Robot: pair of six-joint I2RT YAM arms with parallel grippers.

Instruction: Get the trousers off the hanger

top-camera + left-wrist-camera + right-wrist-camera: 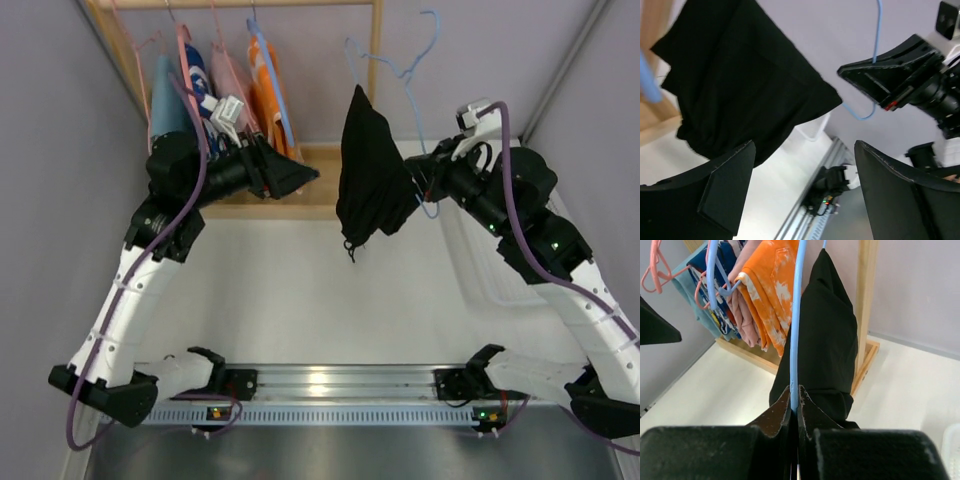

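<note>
**Desk:** Where are the black trousers [372, 165]?

**Me:** Draped over the blue hanger [795, 340], hanging free above the far middle of the surface [300, 290], just right of the wooden rack [375, 30]. As far as I can tell, no part of them touches the surface.

**Desk:** What carries the hanger?

**Me:** My right pincer [794, 395]. It is clenched on the thin wire, jaws pressed against it from both sides, with the cloth just beyond the tips. I hold it there so the garment hangs in open air, off the rack, where my other arm can reach it.

**Desk:** And the left?

**Me:** My left pincer [804, 150] is released, jaws spread wide with nothing between them. It sits just left of the cloth and points at it. In its wrist view the black fold lies a little apart from the fingertips, with no contact.

**Desk:** Why so wide?

**Me:** The fold looks thick and soft. I judge that a wide mouth takes a proper bunch of it rather than one layer.

**Desk:** The orange trousers [772, 285]?

**Me:** On their own hanger on the rack in the far left corner, among other garments. Neither pincer touches them.

**Desk:** Next move?

**Me:** I'd bring the left in on the lower part of the cloth, clamp, then draw it down and away while the right holds the hanger steady. The wire is thin, so it may twist in my grip, and the cloth could drag the hanger with it.
</note>
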